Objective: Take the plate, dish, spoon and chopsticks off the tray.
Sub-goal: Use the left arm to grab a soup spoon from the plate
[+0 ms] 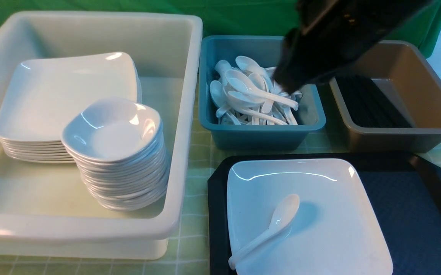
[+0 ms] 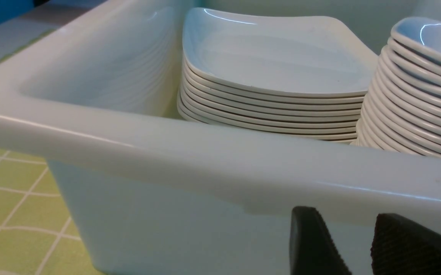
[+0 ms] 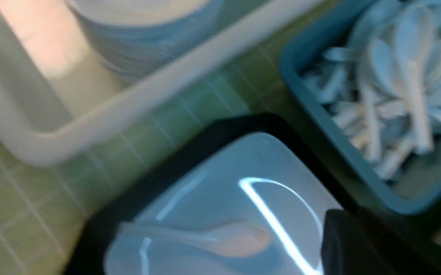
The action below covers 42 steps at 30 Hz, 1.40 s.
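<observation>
Tableware, read from left to right. On the left of the table (image 1: 190, 259) we see a big white tub (image 1: 184, 114) holding a stack of square plates (image 1: 67, 95) and a stack of small dishes (image 1: 115, 130). The left jaws sit low, just outside the tub's near wall, part open with nothing between them.

Next comes a teal bin (image 1: 262, 135) heaped with white spoons (image 1: 251, 95). The right arm (image 1: 331, 42), a dark blur, hangs over the bin's far right corner. The right jaws are nearly closed, but we cannot tell whether they hold anything. Farthest right stands a brown bin (image 1: 407, 133) with a pile of black chopsticks (image 1: 373, 103) in it.

In front of the two bins lies the black tray (image 1: 415, 214). We find no small dish and no chopsticks on it, so we judge those two steps still to do; the plate (image 1: 331, 236) and the spoon (image 1: 270, 225) are already there. The plate is large, glossy white and square with rounded corners, and it lies flat on the tray's left half. The spoon rests on the plate, with its handle reaching the near left edge.
</observation>
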Motion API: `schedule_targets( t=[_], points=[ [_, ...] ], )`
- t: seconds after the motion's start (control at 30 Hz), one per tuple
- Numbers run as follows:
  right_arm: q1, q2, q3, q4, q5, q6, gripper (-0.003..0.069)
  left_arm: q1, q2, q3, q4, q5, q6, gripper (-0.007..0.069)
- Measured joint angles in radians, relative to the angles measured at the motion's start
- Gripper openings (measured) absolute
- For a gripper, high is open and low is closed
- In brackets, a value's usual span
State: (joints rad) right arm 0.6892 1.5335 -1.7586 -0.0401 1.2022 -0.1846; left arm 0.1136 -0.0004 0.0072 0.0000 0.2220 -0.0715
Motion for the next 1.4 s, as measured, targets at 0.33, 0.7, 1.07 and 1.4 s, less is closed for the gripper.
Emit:
schedule_targets(
  t=[0.33,0.7,1.07,1.4],
  points=[
    [0.0,-0.469,0.404,-0.275,0.009,0.146,0.0007,0.0,0.0,0.0,-0.573,-0.115,-0.286,0.0225],
    [0.0,-0.859,0.861,-0.278,0.014,0.281,0.0007,0.0,0.003,-0.139,-0.788,-0.106,-0.313,0.012],
    [0.0,-0.916,0.91,-0.308,0.01,0.295,0.0007,0.0,0.678,-0.962,-0.745,0.775,0.189,-0.0017],
    [0.0,-0.917,0.91,-0.429,0.014,0.295,0.0007,-0.287,1.259,-1.237,-0.763,0.963,0.336,-0.0017]
  ],
)
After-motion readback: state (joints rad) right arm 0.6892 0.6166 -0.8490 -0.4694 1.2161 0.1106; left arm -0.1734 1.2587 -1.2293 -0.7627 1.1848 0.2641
